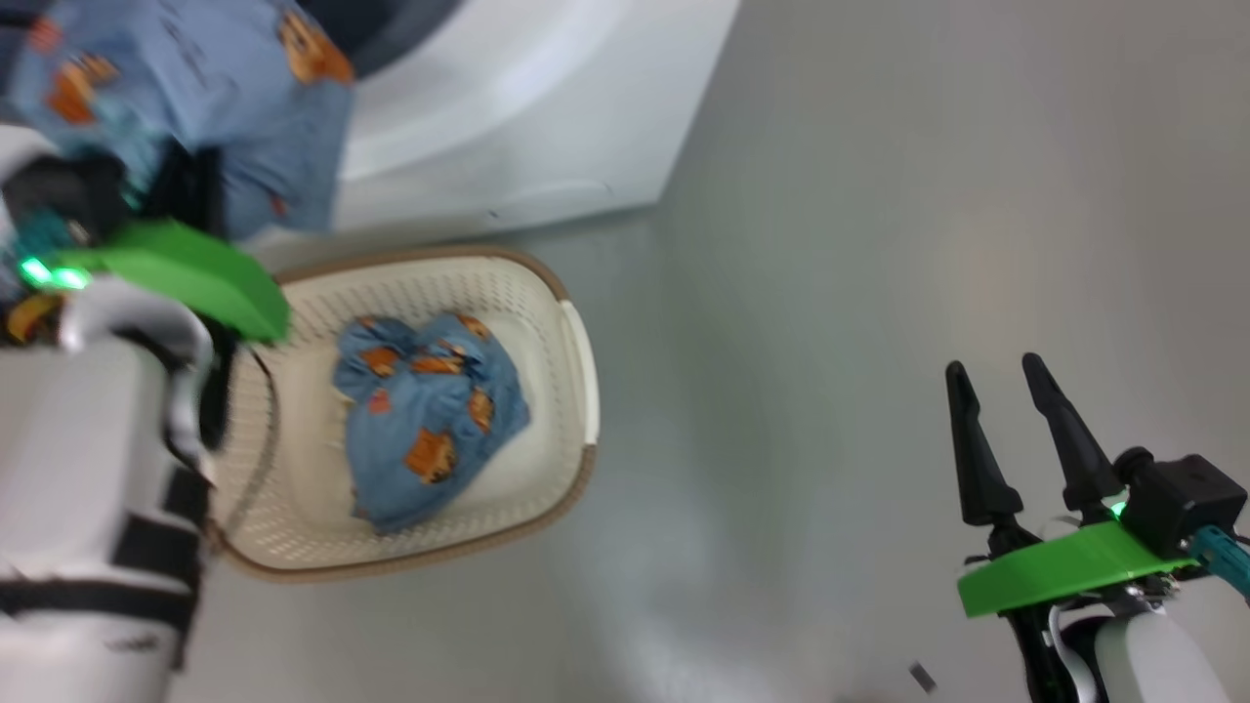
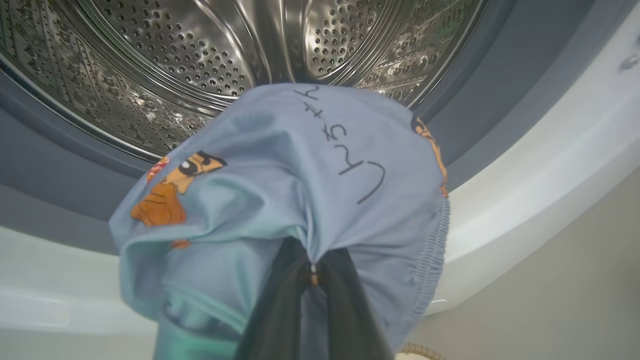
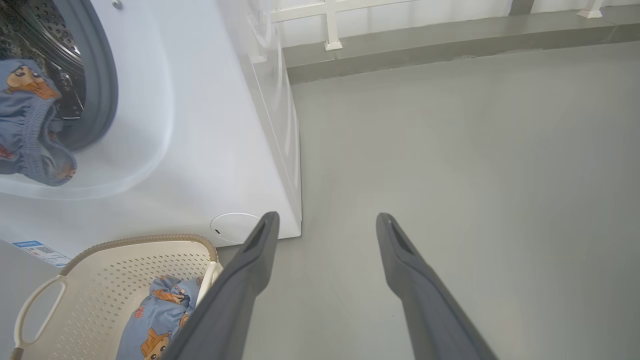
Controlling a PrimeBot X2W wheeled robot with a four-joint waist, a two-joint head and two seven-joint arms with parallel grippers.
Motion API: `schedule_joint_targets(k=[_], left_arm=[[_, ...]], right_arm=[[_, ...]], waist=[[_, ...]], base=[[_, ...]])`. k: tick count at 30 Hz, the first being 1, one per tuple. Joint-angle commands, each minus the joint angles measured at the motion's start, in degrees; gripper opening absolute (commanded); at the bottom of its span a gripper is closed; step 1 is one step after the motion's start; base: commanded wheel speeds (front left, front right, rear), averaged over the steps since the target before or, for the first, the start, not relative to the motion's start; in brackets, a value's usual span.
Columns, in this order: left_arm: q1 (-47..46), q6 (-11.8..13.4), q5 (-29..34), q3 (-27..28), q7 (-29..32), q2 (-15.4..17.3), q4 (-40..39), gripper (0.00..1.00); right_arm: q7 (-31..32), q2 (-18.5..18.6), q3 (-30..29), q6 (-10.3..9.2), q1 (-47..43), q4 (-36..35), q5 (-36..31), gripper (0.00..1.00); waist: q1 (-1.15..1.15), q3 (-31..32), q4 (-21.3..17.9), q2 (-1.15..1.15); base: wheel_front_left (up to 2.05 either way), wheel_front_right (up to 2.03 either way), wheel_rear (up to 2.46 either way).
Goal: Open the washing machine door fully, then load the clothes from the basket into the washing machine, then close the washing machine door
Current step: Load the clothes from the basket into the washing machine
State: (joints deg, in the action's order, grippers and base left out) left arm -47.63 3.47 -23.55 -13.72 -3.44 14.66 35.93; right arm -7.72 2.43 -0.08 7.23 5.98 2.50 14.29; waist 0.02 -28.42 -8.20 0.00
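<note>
Blue cartoon-print garment (image 2: pixel 280 190) pinched in left pincer (image 2: pixel 312 270), steel perforated drum (image 2: pixel 200 65) just ahead. Second blue bundle (image 1: pixel 430 410) waits in cream perforated basket (image 1: pixel 576 351); right pincer (image 1: pixel 996 376) spread, empty; door closing pending.

Clothes (image 2: pixel 280 200) across open washing machine drum (image 2: pixel 200 65)

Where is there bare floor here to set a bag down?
The grey floor is bare from the cream perforated basket across to the open right gripper, beside the white washing machine. It is crowded at the mouth of the steel drum, where the left gripper holds light blue printed fabric.
</note>
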Motion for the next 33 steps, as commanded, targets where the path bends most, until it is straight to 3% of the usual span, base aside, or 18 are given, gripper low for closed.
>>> schedule_joint_targets(k=[1,15,25,33], left_arm=[[-2.23,-0.22,-0.17,1.73,0.53,2.7,-0.55,0.0],[-19.41,-0.63,2.2,1.59,9.67,11.46,4.24,0.0],[-33.17,-1.56,5.8,0.04,16.16,18.61,3.55,0.0],[-39.31,-1.25,6.0,1.04,17.83,21.89,2.97,0.0]], right_arm=[[-0.97,0.46,1.51,0.25,0.92,-0.62,0.74,1.0],[-6.17,0.45,6.59,0.25,5.6,7.36,5.41,1.0],[-7.2,0.45,9.98,0.25,9.45,9.99,8.8,1.0],[-7.26,0.45,11.48,0.25,11.34,9.63,11.05,1.0]], waist=[[-0.02,-5.42,-4.45,0.0],[-0.02,-11.17,-8.01,0.0],[-0.02,-17.71,-10.46,0.0],[-0.02,-20.89,-12.83,0.0]], base=[[0.0,0.0,0.0],[0.0,0.0,0.0],[0.0,0.0,0.0],[0.0,0.0,0.0]])
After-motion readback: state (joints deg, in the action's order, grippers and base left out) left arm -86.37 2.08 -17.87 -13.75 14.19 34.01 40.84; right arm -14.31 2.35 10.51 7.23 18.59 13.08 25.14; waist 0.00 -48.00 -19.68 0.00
